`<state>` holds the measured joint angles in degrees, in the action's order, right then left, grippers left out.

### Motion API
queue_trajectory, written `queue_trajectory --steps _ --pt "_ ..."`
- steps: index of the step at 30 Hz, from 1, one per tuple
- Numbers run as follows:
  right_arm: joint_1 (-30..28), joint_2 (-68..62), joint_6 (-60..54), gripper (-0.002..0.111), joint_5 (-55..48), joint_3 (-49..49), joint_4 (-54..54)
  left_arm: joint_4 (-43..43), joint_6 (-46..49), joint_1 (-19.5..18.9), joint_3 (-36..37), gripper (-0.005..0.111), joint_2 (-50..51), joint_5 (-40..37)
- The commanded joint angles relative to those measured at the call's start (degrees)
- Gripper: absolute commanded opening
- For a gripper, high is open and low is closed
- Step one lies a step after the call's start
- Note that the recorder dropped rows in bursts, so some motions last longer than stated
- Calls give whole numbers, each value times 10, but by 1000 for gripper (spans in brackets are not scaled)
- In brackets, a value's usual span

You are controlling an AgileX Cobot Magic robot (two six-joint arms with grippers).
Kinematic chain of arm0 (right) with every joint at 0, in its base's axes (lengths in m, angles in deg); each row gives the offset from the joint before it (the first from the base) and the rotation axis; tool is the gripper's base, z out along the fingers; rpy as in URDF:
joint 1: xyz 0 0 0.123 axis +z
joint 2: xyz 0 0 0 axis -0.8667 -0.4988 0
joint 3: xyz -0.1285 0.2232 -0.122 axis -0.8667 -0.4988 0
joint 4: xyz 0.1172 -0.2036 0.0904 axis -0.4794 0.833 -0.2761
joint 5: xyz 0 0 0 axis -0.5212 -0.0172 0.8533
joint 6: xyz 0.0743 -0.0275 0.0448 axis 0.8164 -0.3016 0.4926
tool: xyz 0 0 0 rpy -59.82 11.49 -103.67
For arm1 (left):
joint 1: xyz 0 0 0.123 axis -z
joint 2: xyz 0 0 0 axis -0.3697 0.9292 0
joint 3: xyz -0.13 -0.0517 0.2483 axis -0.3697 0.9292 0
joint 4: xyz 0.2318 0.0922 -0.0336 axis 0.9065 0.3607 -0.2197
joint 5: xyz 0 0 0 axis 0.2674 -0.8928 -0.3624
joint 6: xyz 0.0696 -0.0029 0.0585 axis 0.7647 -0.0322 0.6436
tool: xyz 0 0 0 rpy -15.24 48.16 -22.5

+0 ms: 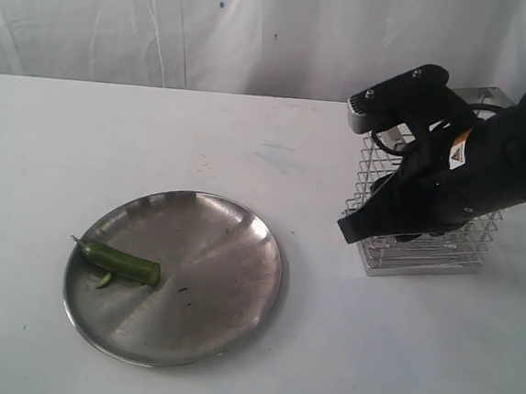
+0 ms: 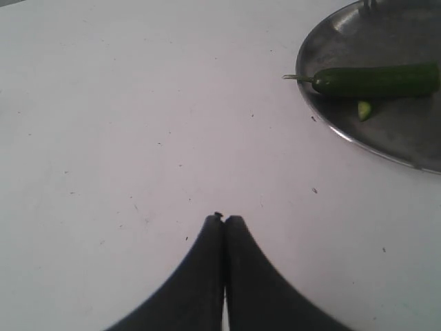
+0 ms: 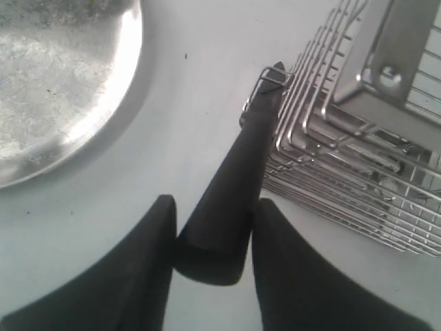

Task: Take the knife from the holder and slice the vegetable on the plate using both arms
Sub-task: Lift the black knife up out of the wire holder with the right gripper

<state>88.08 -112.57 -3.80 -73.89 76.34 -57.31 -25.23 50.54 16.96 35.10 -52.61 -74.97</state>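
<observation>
The right gripper is clamped on the knife handle beside the holder, so it should lift it and stand it in the holder, while the left gripper, fingers together, should stay idle.

1. Knife: black, clamped in right claw, tip at holder's wire wall.
2. Holder: silvery wire basket, upright, far right on counter.
3. Vegetable: green pod lying at plate's left edge, small cut piece beside.
4. Plate: round, shiny steel, near left.
</observation>
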Motion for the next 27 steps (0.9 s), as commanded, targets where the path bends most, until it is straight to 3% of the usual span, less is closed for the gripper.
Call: queue_trajectory --steps 1,19,27 --pt "0 22 8 14 -9 27 23 -3 0 3 0 0 -2 0" --pt "0 153 7 14 -52 166 19 -3 0 3 0 0 -2 0" --pt "0 159 6 14 -61 172 19 -3 0 3 0 0 -2 0"
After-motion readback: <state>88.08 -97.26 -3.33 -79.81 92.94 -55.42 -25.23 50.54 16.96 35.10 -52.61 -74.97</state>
